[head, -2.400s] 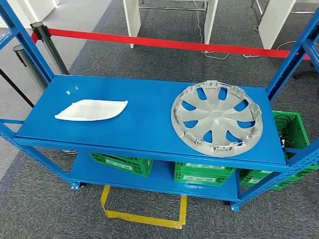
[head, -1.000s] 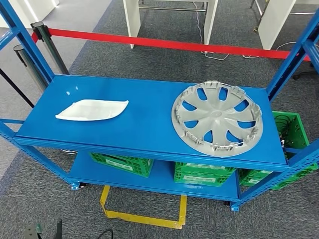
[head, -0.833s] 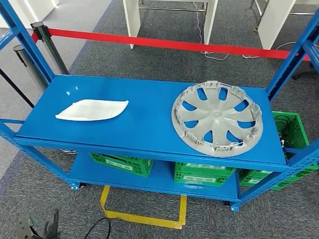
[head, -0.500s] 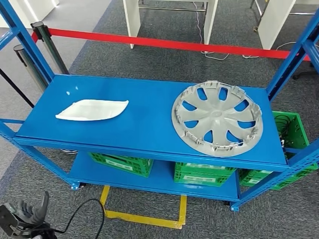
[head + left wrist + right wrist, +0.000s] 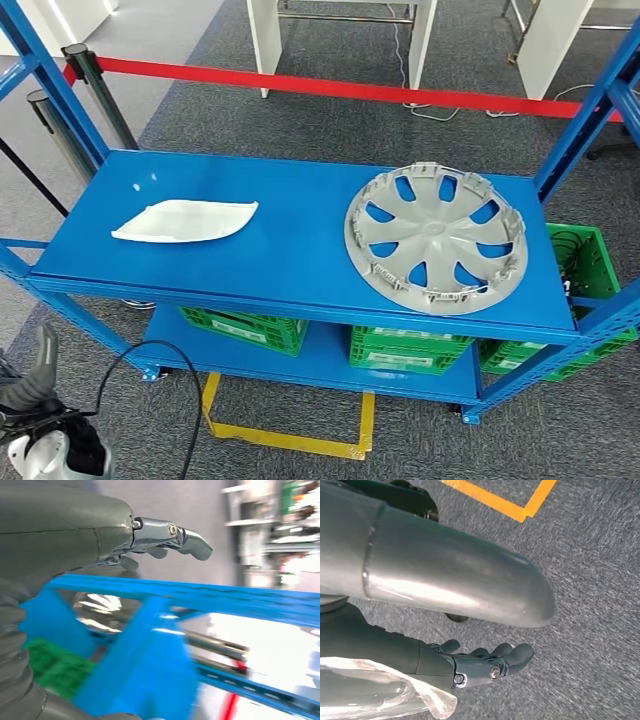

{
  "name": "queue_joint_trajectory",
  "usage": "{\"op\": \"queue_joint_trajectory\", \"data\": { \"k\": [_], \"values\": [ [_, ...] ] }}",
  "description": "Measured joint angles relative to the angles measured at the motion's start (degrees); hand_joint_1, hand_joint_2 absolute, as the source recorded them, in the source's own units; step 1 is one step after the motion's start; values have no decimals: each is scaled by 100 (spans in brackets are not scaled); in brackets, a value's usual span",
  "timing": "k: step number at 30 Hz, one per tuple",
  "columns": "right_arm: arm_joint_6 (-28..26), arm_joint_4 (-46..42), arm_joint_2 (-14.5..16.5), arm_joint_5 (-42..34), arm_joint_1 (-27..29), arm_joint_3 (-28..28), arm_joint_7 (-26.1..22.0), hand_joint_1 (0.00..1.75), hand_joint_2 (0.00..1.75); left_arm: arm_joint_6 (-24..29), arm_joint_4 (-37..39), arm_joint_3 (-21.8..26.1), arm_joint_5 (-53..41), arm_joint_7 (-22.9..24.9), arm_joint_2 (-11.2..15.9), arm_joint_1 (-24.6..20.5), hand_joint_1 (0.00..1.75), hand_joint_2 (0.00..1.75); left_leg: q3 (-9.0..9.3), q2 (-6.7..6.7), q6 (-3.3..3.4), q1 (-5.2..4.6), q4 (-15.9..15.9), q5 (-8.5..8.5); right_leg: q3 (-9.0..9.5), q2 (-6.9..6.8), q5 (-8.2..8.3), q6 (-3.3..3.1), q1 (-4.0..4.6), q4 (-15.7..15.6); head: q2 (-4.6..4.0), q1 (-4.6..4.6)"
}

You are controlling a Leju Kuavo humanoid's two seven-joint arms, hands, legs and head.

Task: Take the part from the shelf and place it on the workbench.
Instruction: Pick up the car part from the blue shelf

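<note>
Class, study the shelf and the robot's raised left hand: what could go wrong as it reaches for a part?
1. The left hand sits low beside the blue shelf; rising, it may knock the shelf's front edge.
2. The white part lies flat and thin, so fingers might slide over it.
3. The wheel cover is wide; one hand may tip it.

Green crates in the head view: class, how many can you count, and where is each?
3, though more may be hidden under the upper shelf. Two sit on the lower shelf: the left crate and the middle crate. The right crate shows beyond the rack's right end.
</note>
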Motion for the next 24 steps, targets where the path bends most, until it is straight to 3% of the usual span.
{"op": "queue_joint_trajectory", "data": {
  "k": [13,24],
  "values": [
    [364,20,116,-70,-68,-532,-72,0,0,865,-2200,-845,-838,-653,-143,114,0,175,-1,0,0,0,1,0,1,-2,0,0,0,0,0,-1],
    [503,130,115,594,-51,-245,120,0,0,1379,-2746,-1944,-2420,-759,-22,5,0,175,0,1,0,0,6,0,-2,2,1,1,0,0,0,-1]
  ]
}}
